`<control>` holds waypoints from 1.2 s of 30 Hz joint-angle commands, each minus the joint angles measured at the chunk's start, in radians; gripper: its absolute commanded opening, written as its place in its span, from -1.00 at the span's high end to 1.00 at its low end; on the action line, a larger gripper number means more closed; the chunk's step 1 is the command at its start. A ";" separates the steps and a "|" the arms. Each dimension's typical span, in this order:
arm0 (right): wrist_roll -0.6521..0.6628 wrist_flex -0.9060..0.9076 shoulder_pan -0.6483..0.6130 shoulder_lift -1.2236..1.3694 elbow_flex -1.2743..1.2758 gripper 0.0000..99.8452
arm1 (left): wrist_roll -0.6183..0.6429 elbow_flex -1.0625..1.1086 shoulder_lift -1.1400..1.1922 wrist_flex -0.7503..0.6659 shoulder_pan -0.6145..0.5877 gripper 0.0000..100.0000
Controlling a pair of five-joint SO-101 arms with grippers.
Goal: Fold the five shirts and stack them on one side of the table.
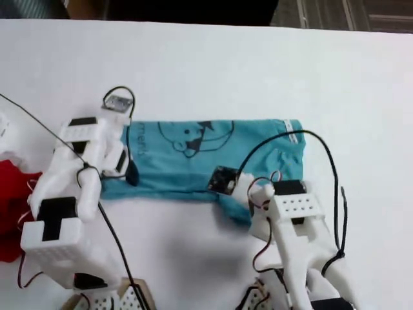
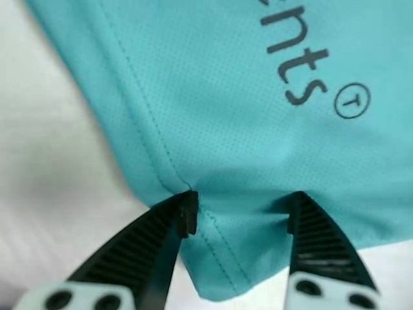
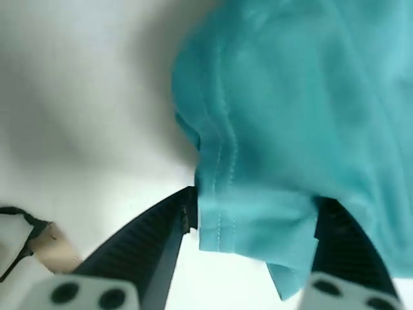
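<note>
A teal shirt [image 1: 193, 155] with a dark print lies folded into a long strip across the middle of the white table [image 1: 206, 71]. My left gripper [image 1: 128, 169] is at the strip's left end. In the left wrist view it [image 2: 244, 216] stands open, its black fingertips [image 2: 186, 213] straddling the hemmed corner of the teal shirt [image 2: 258, 110]. My right gripper [image 1: 235, 203] is at the strip's near edge, right of the middle. It [image 3: 255, 219] is open around a bunched, hemmed fold of the teal shirt [image 3: 303, 103].
A red garment [image 1: 10, 206] lies at the table's left edge beside the left arm. The arm bases [image 1: 129, 298] stand at the near edge. Black cables [image 1: 326, 161] loop over the shirt's right end. The far half of the table is bare white.
</note>
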 commanded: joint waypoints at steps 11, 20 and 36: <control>0.005 -0.173 -0.010 0.197 0.005 0.40 | 0.005 -0.027 0.018 -0.015 0.000 0.48; 0.002 -0.133 0.001 0.274 -0.081 0.42 | 0.005 -0.027 0.018 -0.015 0.000 0.48; 0.009 0.038 0.085 0.268 -0.358 0.96 | 0.005 -0.027 0.018 -0.015 0.000 0.48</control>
